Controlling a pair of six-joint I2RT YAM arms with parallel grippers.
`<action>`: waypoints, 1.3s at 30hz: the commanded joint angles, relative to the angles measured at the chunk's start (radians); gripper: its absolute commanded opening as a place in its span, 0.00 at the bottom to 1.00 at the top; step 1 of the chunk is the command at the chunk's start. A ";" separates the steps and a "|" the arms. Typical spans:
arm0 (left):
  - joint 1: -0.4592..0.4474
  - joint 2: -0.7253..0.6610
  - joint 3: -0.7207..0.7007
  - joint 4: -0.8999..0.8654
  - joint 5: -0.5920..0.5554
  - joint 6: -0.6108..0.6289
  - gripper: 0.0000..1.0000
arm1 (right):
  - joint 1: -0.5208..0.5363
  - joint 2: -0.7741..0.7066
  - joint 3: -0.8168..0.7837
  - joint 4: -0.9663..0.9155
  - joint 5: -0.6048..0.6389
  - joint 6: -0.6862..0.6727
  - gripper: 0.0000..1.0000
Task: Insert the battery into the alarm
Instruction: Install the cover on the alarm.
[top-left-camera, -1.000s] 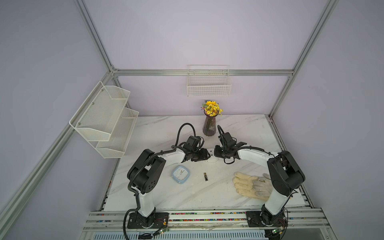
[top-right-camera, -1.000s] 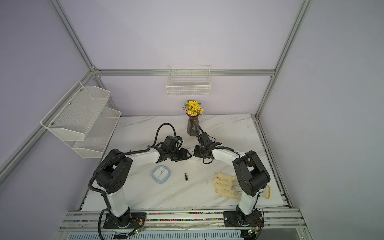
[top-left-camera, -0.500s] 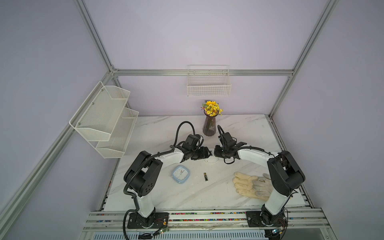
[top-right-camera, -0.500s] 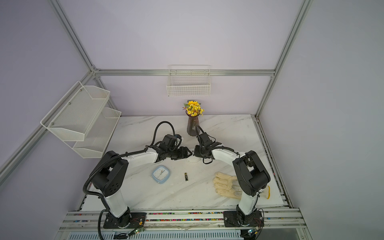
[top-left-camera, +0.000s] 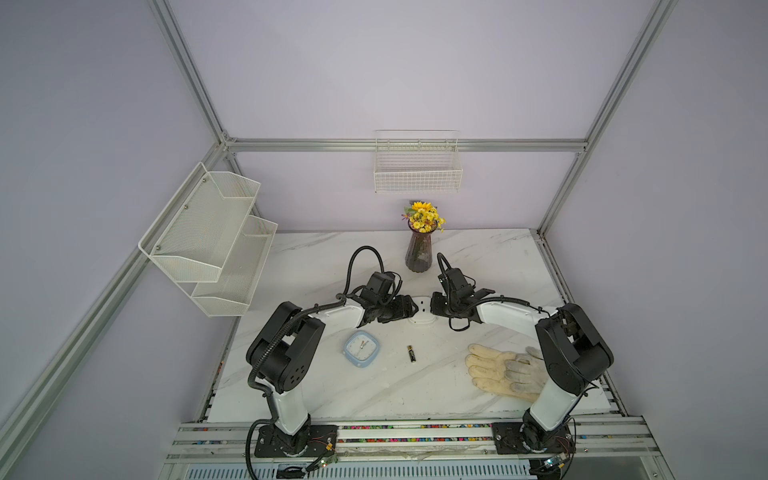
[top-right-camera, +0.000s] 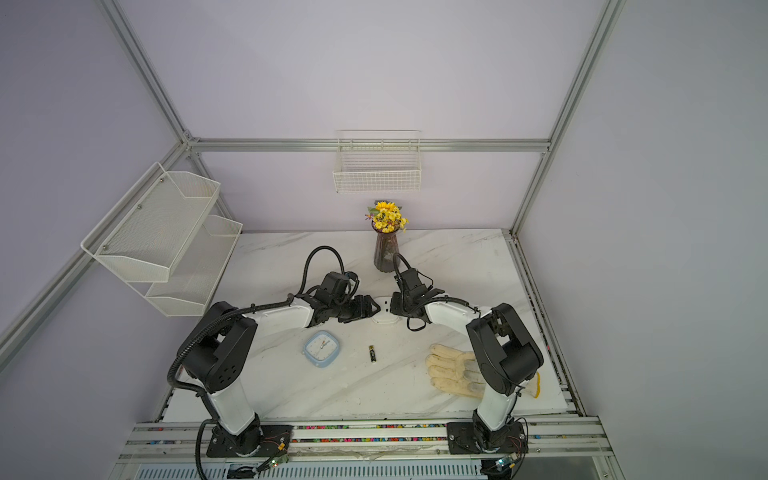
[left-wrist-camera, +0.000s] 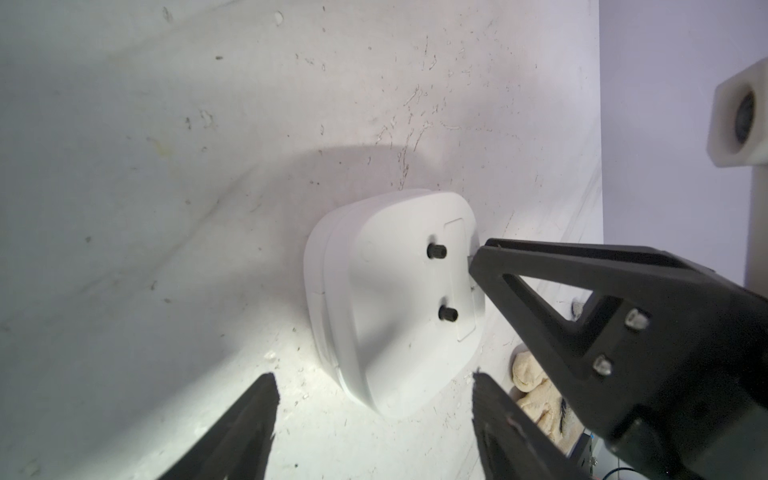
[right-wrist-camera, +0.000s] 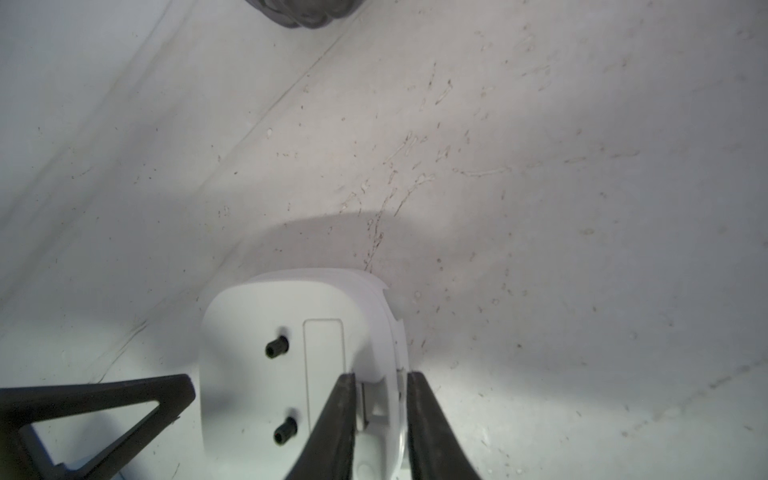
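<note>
Left tool: jaws wide, flanking the white alarm. Right tool: jaws narrow, clamped on the alarm's edge. Battery lies apart, nearer the front edge of the tabletop.

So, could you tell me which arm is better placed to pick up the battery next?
Probably the left. The left gripper is open and empty beside the white alarm, while the right gripper is shut on the alarm's rim and would have to let go. The battery lies free on the table.
</note>
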 joint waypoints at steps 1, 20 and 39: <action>0.004 0.015 -0.004 0.060 0.003 -0.021 0.74 | 0.004 0.012 -0.068 -0.056 0.006 0.000 0.24; 0.017 -0.075 -0.057 0.082 -0.073 -0.021 0.74 | 0.016 -0.133 -0.060 0.039 -0.040 0.050 0.61; 0.019 -0.073 -0.083 0.132 -0.039 -0.044 0.76 | 0.048 0.018 0.013 0.009 -0.008 0.050 0.59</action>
